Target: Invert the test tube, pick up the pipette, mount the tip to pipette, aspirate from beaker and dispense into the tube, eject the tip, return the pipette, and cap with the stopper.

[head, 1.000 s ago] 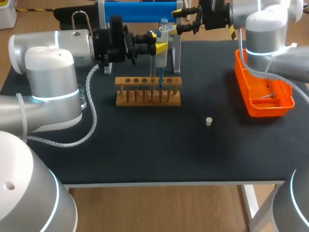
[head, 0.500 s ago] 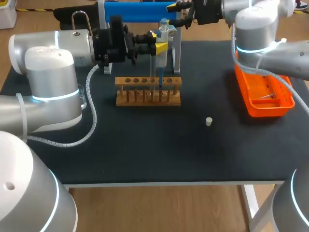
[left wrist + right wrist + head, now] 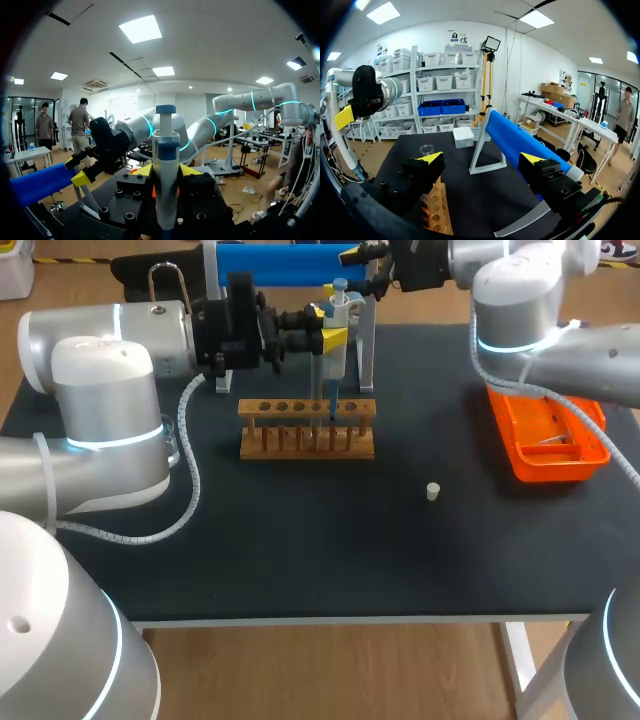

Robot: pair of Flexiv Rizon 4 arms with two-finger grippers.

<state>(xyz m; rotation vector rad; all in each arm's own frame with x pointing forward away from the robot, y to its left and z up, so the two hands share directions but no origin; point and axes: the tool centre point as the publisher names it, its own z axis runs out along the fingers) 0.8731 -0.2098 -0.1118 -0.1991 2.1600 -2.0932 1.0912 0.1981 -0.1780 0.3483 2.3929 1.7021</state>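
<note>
Left gripper (image 3: 166,172) was clamped on the pipette (image 3: 165,150), upright in its grip, tip (image 3: 332,410) down in mid-air. Right gripper (image 3: 482,159) was spread wide, holding nothing, off beyond the plunger (image 3: 165,109). Looked like dispensing to me: keep it dead vertical, press the plunger straight down, don't drag the tip sideways. Stopper (image 3: 432,491) lay well clear of both.

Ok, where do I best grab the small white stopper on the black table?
Pinch the small white stopper across its round sides, coming straight down: it seems to stand upright on the black table with free space all around.
</note>
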